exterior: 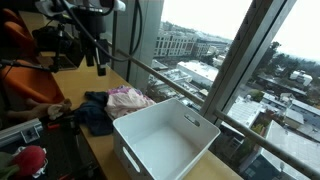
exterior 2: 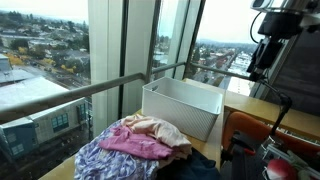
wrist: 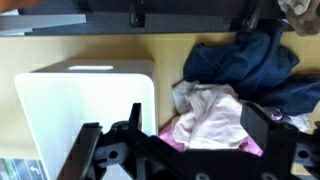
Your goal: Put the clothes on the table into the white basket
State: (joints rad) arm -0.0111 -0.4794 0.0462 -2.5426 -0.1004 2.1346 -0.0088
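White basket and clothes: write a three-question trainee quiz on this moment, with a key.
1. True or false: the white basket already holds a garment.
2. Pick one. The gripper is: A) raised, clear of the clothes pile; B) down in the basket; C) at the pile, jaws shut on pink cloth.
3. Fill in: in the wrist view, the darker garment beside the pink garment is dark ____.

Key: 1 false; 2 A; 3 blue.
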